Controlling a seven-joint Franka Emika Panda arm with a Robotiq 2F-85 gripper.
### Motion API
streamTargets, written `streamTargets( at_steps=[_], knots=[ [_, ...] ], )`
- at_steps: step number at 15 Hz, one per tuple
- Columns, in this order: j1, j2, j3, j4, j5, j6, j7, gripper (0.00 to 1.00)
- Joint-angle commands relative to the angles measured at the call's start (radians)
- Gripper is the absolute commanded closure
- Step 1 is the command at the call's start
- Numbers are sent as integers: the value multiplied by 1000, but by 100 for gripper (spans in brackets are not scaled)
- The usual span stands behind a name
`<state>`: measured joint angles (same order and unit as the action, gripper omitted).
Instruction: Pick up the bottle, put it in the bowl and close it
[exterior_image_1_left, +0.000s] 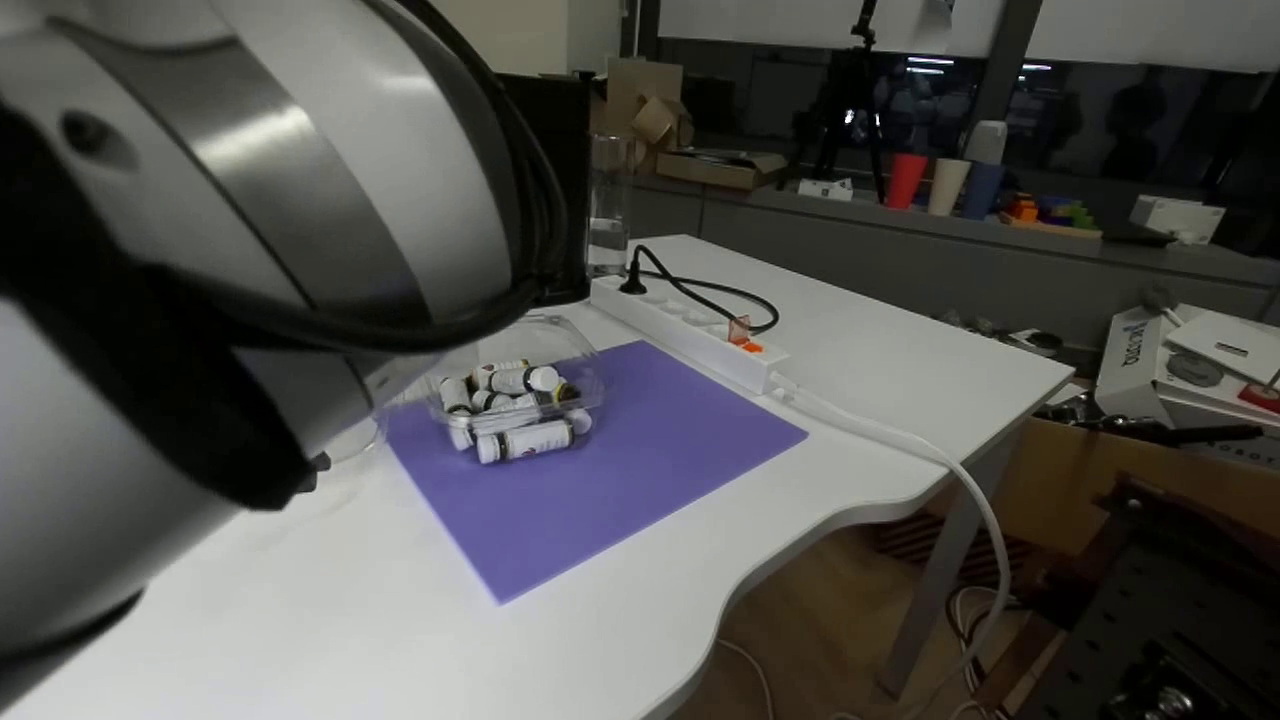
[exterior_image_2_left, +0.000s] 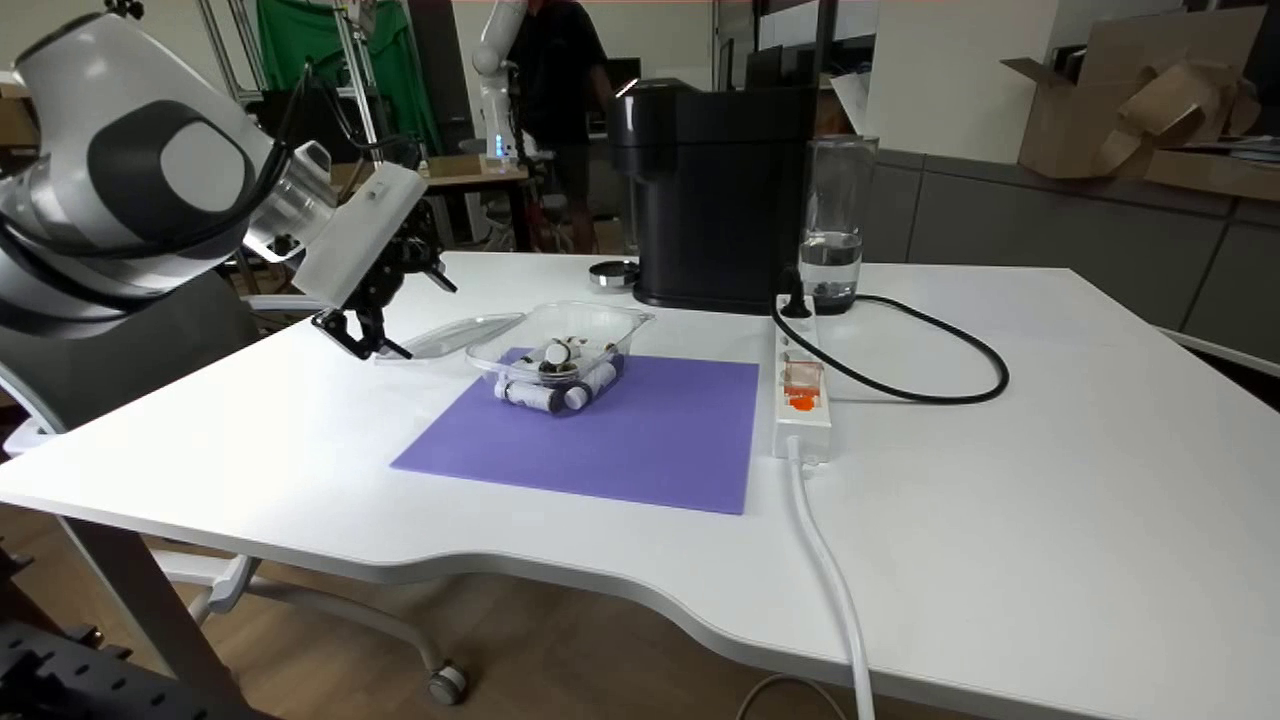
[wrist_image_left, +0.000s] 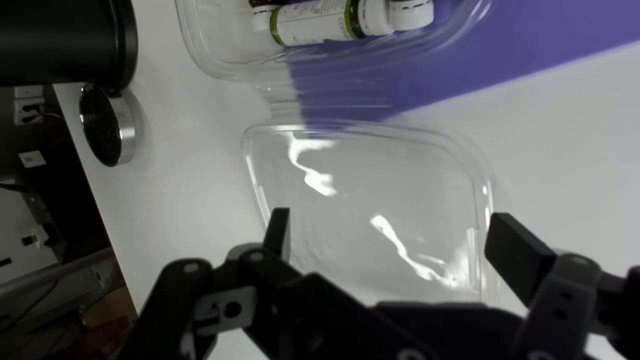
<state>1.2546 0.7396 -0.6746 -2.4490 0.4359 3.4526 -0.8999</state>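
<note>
The clear plastic bowl (exterior_image_2_left: 485, 362) sits at the far left corner of the purple mat, uncovered. Several small white-labelled vials (exterior_image_1_left: 537, 440) lie on their sides inside it; a few, such as a white-capped vial (wrist_image_left: 315, 22), show at the top of the wrist view. No orange-red end is visible, so which one is the bottle cannot be told. The flat clear lid (wrist_image_left: 370, 185) lies spread out beside the bowl, apparently joined along a creased edge. My gripper (wrist_image_left: 395, 240) hangs over this lid, fingers wide apart, nothing between them. In an exterior view the arm mostly hides the gripper.
A black machine (exterior_image_2_left: 715, 200) with a water tank (exterior_image_2_left: 832, 255) stands behind the bowl, a round metal dish (exterior_image_2_left: 613, 274) at its foot. To the side of the purple mat (exterior_image_2_left: 640, 455) runs a white power strip (exterior_image_2_left: 812, 440) with a looped black cable (exterior_image_2_left: 960, 398).
</note>
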Motion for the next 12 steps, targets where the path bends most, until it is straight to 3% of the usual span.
streamTargets(
  at_steps=[1,3,4,5,12],
  knots=[
    [111,110,-67,-8,-1,1,221,0],
    [78,108,-21,-38,-70,17,303,0],
    [87,97,-29,-14,-15,0,207,0],
    [102,121,-53,-30,-126,2,332,0],
    [97,133,-47,-35,-136,4,357,0]
  ],
)
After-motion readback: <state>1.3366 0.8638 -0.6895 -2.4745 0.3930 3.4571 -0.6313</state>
